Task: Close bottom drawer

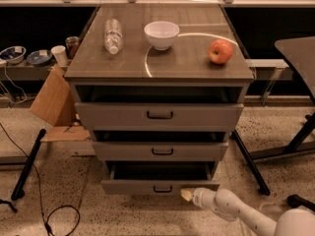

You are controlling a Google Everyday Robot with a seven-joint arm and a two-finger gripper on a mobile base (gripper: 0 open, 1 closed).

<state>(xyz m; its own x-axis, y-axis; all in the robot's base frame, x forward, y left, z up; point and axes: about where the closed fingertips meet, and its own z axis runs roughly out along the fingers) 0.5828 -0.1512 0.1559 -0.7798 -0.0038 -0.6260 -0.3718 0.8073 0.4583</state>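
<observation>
The bottom drawer (133, 186) is the lowest of three grey drawers in the cabinet. It has a low flat front with a small black centre handle (162, 189). It stands pulled out a little, with a dark gap showing behind its front. My gripper (187, 195) sits at the end of the white arm coming from the lower right. Its tip is against the right part of the drawer's front, just right of the handle.
A water bottle (112, 35), a white bowl (161, 34) and a red apple (220, 51) sit on the cabinet top. A cardboard box (51, 98) leans at the left. A black table leg (248, 162) runs along the floor at the right. A cable (59, 218) lies lower left.
</observation>
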